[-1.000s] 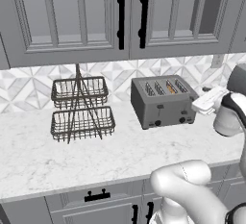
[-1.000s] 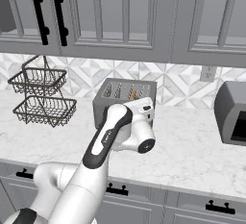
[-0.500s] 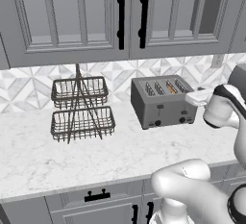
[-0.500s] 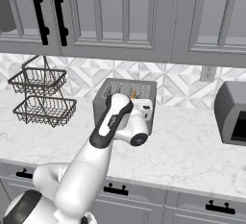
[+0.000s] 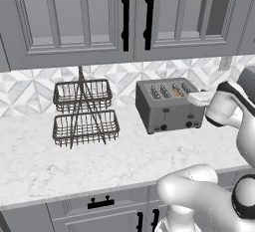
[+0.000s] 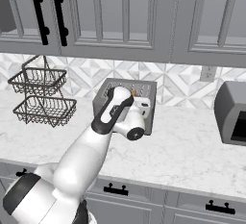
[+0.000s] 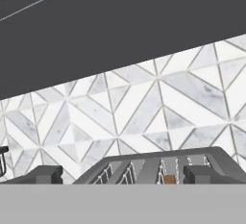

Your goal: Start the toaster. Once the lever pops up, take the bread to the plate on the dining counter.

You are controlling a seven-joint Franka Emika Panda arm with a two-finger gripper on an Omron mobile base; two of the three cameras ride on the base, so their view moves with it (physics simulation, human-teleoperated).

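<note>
The grey four-slot toaster (image 5: 167, 109) stands on the marble worktop against the tiled wall. The bread (image 5: 177, 92) sits down in one of its right-hand slots, with just its orange-brown edge showing (image 7: 168, 179). My gripper (image 7: 122, 175) hovers just over the toaster's right end (image 6: 144, 104), looking along the top towards the wall. Its dark fingertips (image 7: 45, 174) stand far apart, open, with nothing between them. My arm covers much of the toaster (image 6: 103, 100) in the right base view. The plate and the dining counter are out of view.
A two-tier black wire basket (image 5: 84, 111) stands left of the toaster. A dark grey appliance (image 6: 233, 112) sits at the worktop's right end, below a wall outlet (image 6: 207, 73). Grey upper cabinets (image 5: 124, 17) hang above.
The hand has moved in from the right and a little up, to the toaster's right end. The jaws have stayed wide open.
</note>
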